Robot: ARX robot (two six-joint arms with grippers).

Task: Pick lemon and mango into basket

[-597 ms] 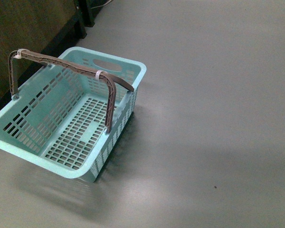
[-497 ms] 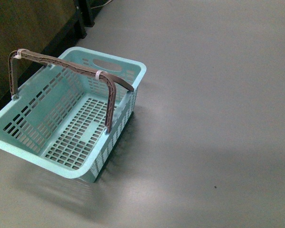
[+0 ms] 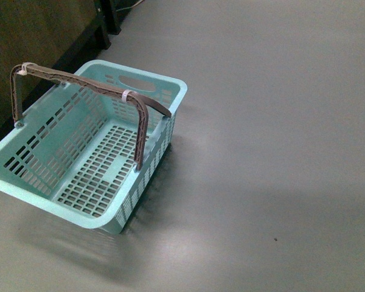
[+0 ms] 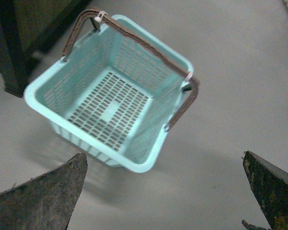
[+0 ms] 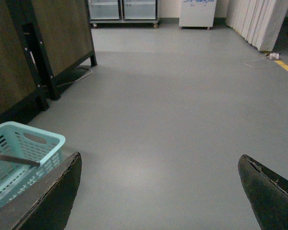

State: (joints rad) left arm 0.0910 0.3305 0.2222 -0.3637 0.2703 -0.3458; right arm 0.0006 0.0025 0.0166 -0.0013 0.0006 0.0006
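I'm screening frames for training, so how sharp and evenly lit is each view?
Front view: basket sharp, floor carrying soft shadow bands and a pale sheen. Left wrist view: whole frame slightly soft, left fingers dark, blurred wedges. Right wrist view: floor clear and softly lit, right fingers dark and out of focus.

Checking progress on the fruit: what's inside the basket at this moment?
Nothing. The basket holds no fruit; its slotted floor is bare in the front and left wrist views. The handles cross only a thin strip, too narrow to hide anything.
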